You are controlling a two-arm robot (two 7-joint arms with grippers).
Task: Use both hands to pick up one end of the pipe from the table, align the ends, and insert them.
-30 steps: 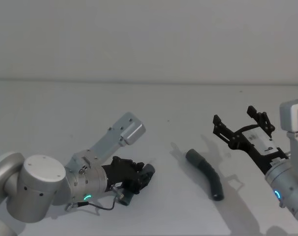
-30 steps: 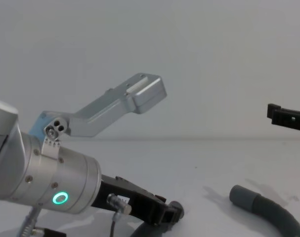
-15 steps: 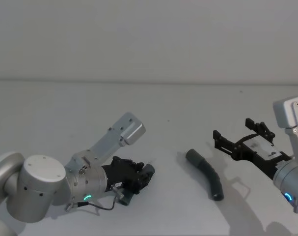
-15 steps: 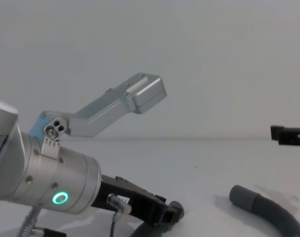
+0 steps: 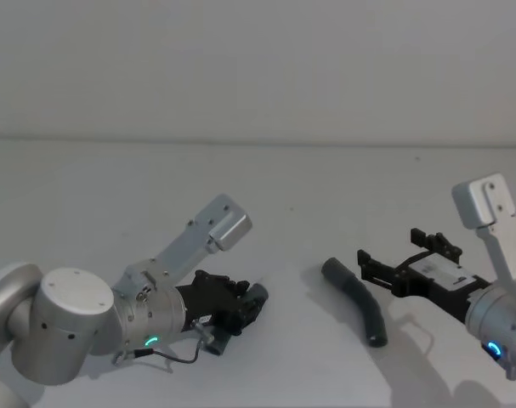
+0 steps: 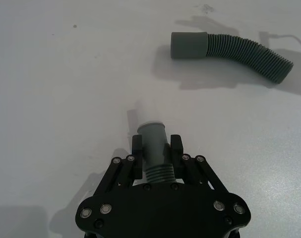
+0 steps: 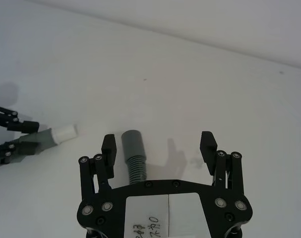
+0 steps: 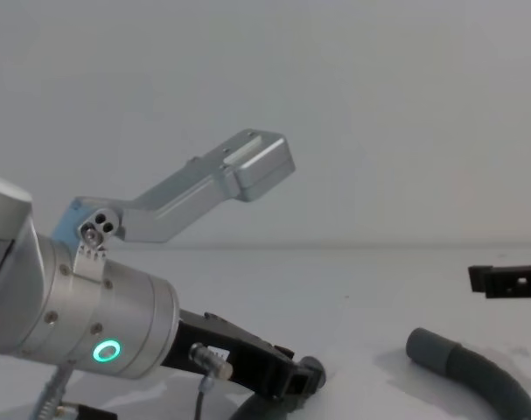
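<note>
The loose pipe section (image 5: 362, 302) on the tabletop (image 5: 113, 195) is viewed from high above by the head camera, from low beside it by the chest camera, and obliquely from behind the jaws by both wrist cameras.

The bench (image 5: 87, 187) is lit brightly and evenly from above, and every shadow is soft-edged. A pale grey shadow is cast by the loose pipe (image 6: 234, 47) on the side facing the left end effector (image 6: 156, 144), and a fainter one is thrown beside that end effector's base. Between the spread jaws of the right end effector (image 7: 159, 141) a thin shadow is laid on the bench. A green ring light (image 8: 106, 352) is seen glowing behind the left end effector.
</note>
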